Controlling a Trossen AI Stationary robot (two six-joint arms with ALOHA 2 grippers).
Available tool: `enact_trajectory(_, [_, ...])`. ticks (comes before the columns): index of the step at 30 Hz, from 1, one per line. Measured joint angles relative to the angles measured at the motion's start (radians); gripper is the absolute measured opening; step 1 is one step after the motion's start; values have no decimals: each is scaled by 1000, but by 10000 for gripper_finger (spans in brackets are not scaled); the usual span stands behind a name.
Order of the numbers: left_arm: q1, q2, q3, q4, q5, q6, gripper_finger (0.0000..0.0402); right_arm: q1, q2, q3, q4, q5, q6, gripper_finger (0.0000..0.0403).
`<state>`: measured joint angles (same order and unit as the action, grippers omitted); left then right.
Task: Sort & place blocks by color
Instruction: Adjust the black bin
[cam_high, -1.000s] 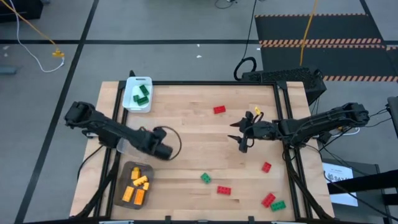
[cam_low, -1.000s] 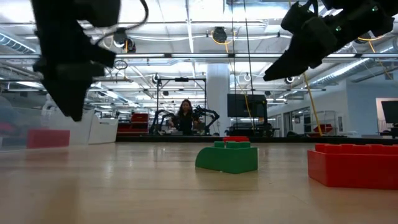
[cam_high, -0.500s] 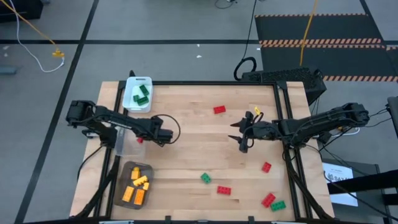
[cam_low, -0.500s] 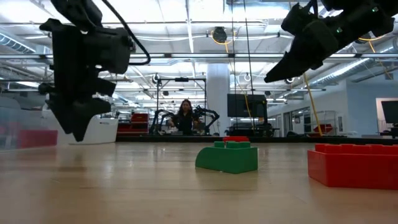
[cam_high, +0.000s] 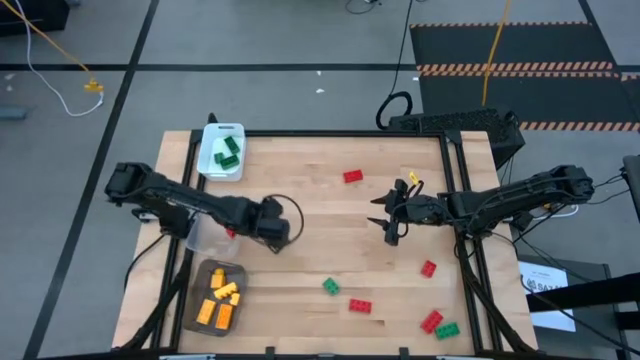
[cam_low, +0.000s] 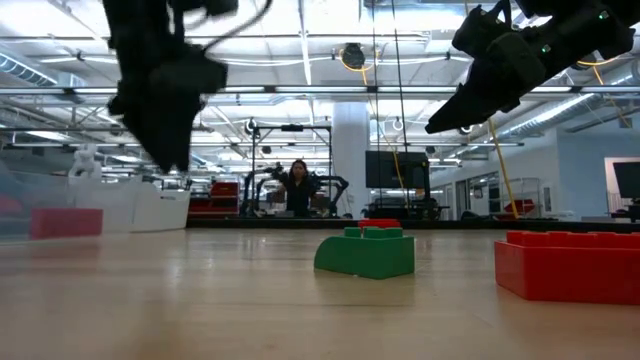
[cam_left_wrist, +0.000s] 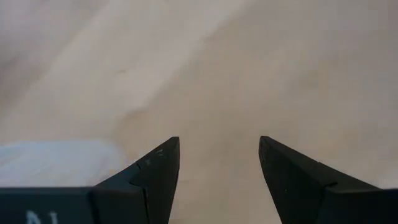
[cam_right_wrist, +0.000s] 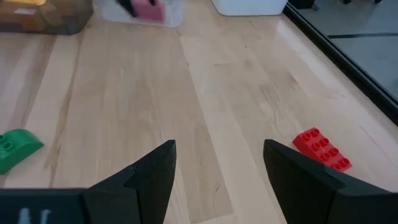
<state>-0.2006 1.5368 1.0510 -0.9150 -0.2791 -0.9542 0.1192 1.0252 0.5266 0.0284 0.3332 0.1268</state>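
Observation:
My left gripper (cam_high: 276, 236) hangs open over bare wood just right of the clear tray (cam_high: 200, 236); in its wrist view nothing sits between its fingers (cam_left_wrist: 217, 146). The clear tray holds a red block (cam_high: 229, 232). My right gripper (cam_high: 388, 224) is open above the table's right half, and its wrist view (cam_right_wrist: 217, 149) shows a red block (cam_right_wrist: 322, 149) and a green one (cam_right_wrist: 15, 148) lying flat on the wood. Loose blocks lie flat on the table: red (cam_high: 352, 176), red (cam_high: 428, 267), green (cam_high: 330, 286), red (cam_high: 360, 306), red (cam_high: 431, 321), green (cam_high: 446, 329).
A white tray (cam_high: 236, 128) with green blocks stands at the far left corner. A dark tray (cam_high: 196, 274) with yellow and orange blocks stands at the near left. Bare wood lies between the two grippers. In the low view a person stands far behind the table.
My left gripper has swung away from the trays toward the table's right, first a little toward the far edge, then back nearward. The red block in the clear tray, covered by the arm a second ago, now shows. My right arm has kept still.

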Motion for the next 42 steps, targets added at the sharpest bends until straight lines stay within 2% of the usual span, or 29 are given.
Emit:
enact_trajectory(4, [-94,0,73,30,-18,-19,220,0,0,0,-3,0,1,235])
enact_trajectory(7, [-153,0,80,32,-44,-100,220,0,0,0,-3,-18,17,235])
enact_trajectory(10, [-219,0,64,104,-41,-166,220,0,0,0,-3,-51,19,235])
enact_trajectory(16, [-370,69,35,342,79,-229,220,0,0,0,-3,-50,18,235])
enact_trajectory(18, [-413,102,35,363,109,-261,220,0,0,0,-2,-50,17,235])
enact_trajectory(21, [-461,150,35,298,154,-325,220,0,0,0,2,-50,18,235])
enact_trajectory(28, [-561,202,33,-39,325,-454,220,0,0,0,5,-50,29,235])
enact_trajectory(35, [-618,183,36,-33,334,-470,220,0,0,0,4,-49,27,235])
enact_trajectory(42, [-569,184,59,-23,304,-364,220,0,0,0,5,-48,27,235])
